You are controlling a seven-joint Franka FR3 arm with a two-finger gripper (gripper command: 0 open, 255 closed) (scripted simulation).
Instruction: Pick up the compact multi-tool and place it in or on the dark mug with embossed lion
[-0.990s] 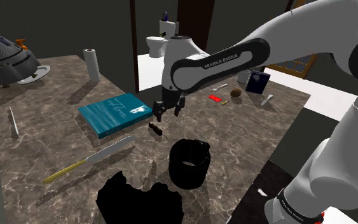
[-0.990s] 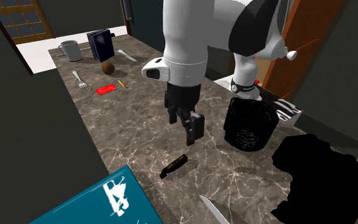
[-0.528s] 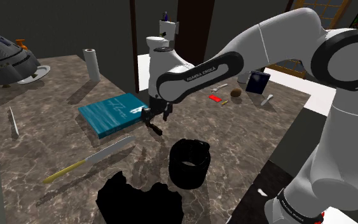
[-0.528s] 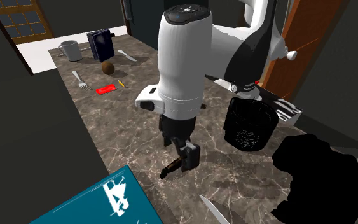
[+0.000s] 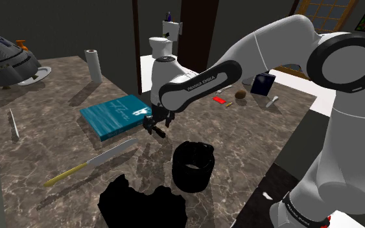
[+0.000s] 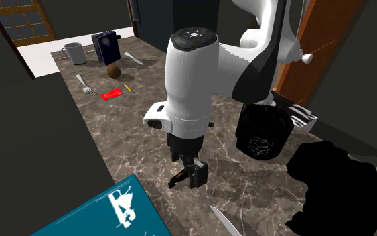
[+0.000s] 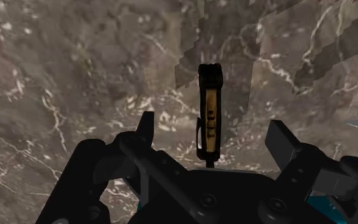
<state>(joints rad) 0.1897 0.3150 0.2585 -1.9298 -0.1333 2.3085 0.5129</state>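
Marbled dark countertop (image 5: pixel 58 139), dim room beyond. Compact multi-tool (image 7: pixel 210 118) lies flat on the stone: slim black body with a yellow-brown face. It sits lengthwise in the gap between the two fingers, roughly centred, one end pointing away from the hand. Gripper (image 7: pixel 212 127) is spread wide, one finger on each side of the tool, neither touching it, so nothing is gripped. In the second exterior view the gripper (image 6: pixel 192 171) is right down at the surface, with the tool's end (image 6: pixel 178 178) sticking out to its left.

Dark mug (image 5: pixel 193 166) stands upright near the tool, toward the stand, with pale embossing on its wall. Mug and tool are apart. Teal book (image 5: pixel 117 115) lies flat just left of the gripper in the shoulder view. Long knife (image 5: pixel 90 162) with a yellowish handle lies nearer, beyond the book's near edge. Irregular black area (image 5: pixel 142 207) cuts into the counter's near edge beside the mug.

Far end of the counter: red item (image 5: pixel 220 101), small brown ball (image 5: pixel 240 94), fork (image 6: pixel 84 84), grey cup (image 6: pixel 75 52). Paper roll (image 5: pixel 94 65) stands upright far left.
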